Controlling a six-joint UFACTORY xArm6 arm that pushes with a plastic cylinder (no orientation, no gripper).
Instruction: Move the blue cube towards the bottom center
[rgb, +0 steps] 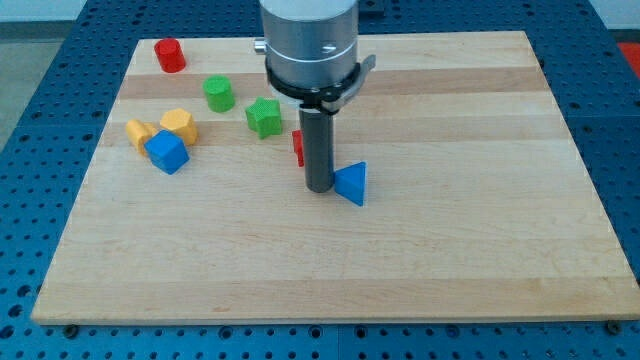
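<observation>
The blue cube sits at the view's left on the wooden board, touching the two yellow blocks above it. My tip is near the board's middle, far to the right of the blue cube. It stands right beside the left side of a blue triangular block. A red block is partly hidden behind the rod.
A yellow block and a yellow hexagonal block sit just above the blue cube. A green cylinder, a green star block and a red cylinder lie toward the view's top left.
</observation>
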